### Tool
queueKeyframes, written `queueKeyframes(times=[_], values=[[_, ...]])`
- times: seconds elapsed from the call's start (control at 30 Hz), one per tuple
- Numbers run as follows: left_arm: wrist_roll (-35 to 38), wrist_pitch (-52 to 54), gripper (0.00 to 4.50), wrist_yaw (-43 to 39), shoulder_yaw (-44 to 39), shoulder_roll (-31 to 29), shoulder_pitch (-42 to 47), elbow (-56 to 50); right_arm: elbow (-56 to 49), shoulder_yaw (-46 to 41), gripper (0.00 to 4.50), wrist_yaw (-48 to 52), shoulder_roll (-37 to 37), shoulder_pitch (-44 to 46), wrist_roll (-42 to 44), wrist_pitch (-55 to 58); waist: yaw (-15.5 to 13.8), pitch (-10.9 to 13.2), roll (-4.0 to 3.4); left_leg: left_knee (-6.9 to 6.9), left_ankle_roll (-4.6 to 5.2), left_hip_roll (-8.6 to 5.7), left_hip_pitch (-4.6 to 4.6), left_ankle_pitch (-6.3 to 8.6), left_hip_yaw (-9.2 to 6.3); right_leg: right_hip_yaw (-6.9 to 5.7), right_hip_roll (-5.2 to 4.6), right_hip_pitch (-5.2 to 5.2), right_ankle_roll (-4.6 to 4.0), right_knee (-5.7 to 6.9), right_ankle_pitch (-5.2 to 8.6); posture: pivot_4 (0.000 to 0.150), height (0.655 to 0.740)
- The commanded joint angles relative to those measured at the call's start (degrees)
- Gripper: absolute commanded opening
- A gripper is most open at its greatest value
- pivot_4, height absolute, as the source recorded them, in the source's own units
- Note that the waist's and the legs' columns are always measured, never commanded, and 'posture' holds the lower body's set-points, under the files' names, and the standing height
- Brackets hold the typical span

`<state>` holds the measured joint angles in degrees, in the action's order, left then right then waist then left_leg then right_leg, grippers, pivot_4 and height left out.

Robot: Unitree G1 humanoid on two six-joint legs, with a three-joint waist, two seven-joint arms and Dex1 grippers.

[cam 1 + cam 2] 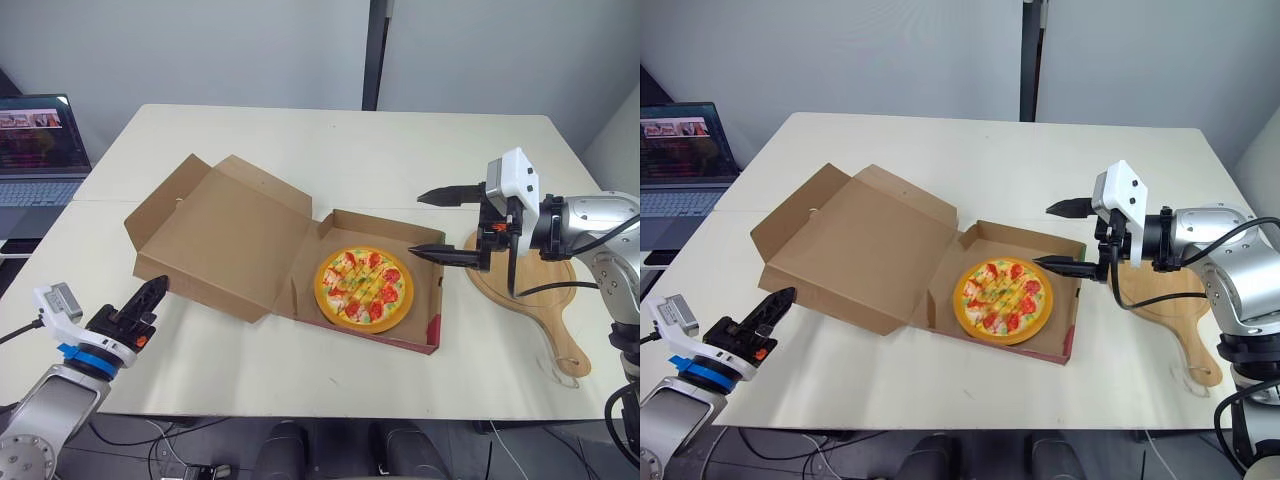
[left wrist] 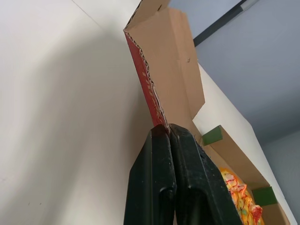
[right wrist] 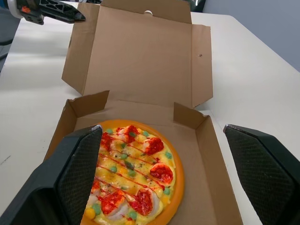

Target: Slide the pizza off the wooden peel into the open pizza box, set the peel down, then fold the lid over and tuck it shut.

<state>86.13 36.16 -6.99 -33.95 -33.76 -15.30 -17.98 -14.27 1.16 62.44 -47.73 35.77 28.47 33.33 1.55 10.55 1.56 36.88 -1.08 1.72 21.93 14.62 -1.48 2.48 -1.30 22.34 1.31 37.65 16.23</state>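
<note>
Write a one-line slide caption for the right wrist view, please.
Open right claw faces the round orange-rimmed pizza inside the brown cardboard box, lid unfolded.

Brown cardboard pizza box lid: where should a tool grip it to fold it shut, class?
Grip the brown cardboard lid's outer tuck flap, coming from the robot's left: that free edge lies farthest from the hinge, tilted up off the white table.

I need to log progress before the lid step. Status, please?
Left gripper shut, holding open lid's near side flap. Right gripper open, empty, at box rim. Pizza in box, peel on table, lid unfolded. Right gripper may block lid.
</note>
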Motion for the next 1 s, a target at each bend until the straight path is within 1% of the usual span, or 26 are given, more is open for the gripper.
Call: queueKeyframes(times=[0.03,0.17,0.27,0.37,0.43,0.5,0.63,0.73,0.83,0.9,1.0], values=[[-1.64,0.72,0.03,-2.0,-0.39,-0.48,0.86,-0.99,0.77,-0.57,4.5,-2.09,-0.89,1.16,-3.34,-2.06,0.0,0.0,0.0,0.0,0.0,0.0,0.0,0.0,0.0,0.0,0.0,0.0,0.0,0.0,0.0,0.15,0.74],[-1.65,1.37,0.03,-3.54,-1.45,-0.68,2.12,-0.84,8.21,3.31,4.5,-8.38,-0.32,3.81,-14.08,-6.57,0.02,0.0,0.0,0.01,0.0,-0.02,-0.02,0.0,0.02,0.0,-0.01,0.0,0.0,0.0,0.0,0.15,0.74],[-1.88,1.93,0.0,-4.09,-1.8,-1.19,3.14,-0.17,14.63,6.93,3.86,-10.77,0.17,6.07,-21.04,-10.52,-0.02,0.0,0.0,0.02,-0.01,-0.05,-0.01,0.0,0.05,0.0,-0.03,0.02,0.0,0.0,0.0,0.15,0.74],[-2.55,2.44,0.0,-4.76,-1.65,-1.58,4.2,0.47,21.46,11.06,2.88,-13.08,1.72,8.63,-27.92,-15.39,0.06,0.0,0.0,0.0,-0.01,-0.04,0.01,0.0,0.06,0.01,-0.02,0.06,-0.01,0.0,0.0,0.15,0.74],[-2.9,2.68,0.0,-4.93,-1.63,-1.63,4.94,0.87,27.13,13.91,2.14,-13.91,3.04,11.05,-32.07,-18.81,0.1,0.0,0.0,-0.01,-0.01,-0.04,0.01,0.0,0.07,0.0,0.0,0.06,0.07,0.0,-0.05,0.15,0.74],[-3.26,2.94,0.0,-5.01,-1.55,-1.62,5.64,1.27,33.02,15.75,1.44,-14.32,4.5,13.53,-35.07,-21.83,0.13,0.01,-0.01,-0.01,-0.01,-0.05,0.02,0.0,0.08,-0.01,0.02,0.06,0.28,0.01,-0.18,0.15,0.74],[-4.2,3.52,0.0,-5.74,-1.68,-1.95,6.84,2.14,45.49,19.16,0.02,-14.31,7.06,18.7,-40.31,-27.83,0.15,0.04,-0.01,-0.02,-0.02,-0.07,0.02,0.0,0.09,-0.05,0.02,0.1,0.34,0.01,-0.21,0.15,0.74],[-5.33,3.89,0.0,-6.96,-1.84,-2.85,8.13,3.17,56.04,21.67,0.02,-14.68,8.69,22.77,-44.25,-32.56,0.15,0.04,-0.01,-0.01,-0.03,-0.07,0.05,0.0,0.09,-0.08,0.01,0.11,0.35,0.0,-0.23,0.15,0.74],[-6.69,4.4,0.0,-8.57,-1.39,-4.11,10.03,4.39,63.14,22.3,0.02,-11.8,9.91,24.75,-45.09,-35.96,0.09,0.04,-0.01,-0.01,-0.03,-0.1,0.06,0.0,0.09,-0.08,0.01,0.09,0.35,0.01,-0.23,0.15,0.74],[-7.8,5.03,0.0,-9.87,-0.92,-5.25,11.7,5.39,64.29,22.21,0.02,-7.72,10.07,24.68,-44.47,-38.34,0.1,0.04,-0.01,-0.02,-0.03,-0.08,0.07,0.0,0.08,-0.09,0.01,0.09,0.35,0.01,-0.23,0.15,0.74],[-9.97,6.41,0.0,-12.59,0.96,-7.72,16.33,7.71,61.71,22.18,0.02,-2.16,9.42,23.1,-44.01,-41.38,0.18,0.09,-0.08,-0.03,-0.05,-0.08,0.07,0.01,0.07,-0.13,0.01,0.1,0.35,0.04,-0.24,0.15,0.74]])
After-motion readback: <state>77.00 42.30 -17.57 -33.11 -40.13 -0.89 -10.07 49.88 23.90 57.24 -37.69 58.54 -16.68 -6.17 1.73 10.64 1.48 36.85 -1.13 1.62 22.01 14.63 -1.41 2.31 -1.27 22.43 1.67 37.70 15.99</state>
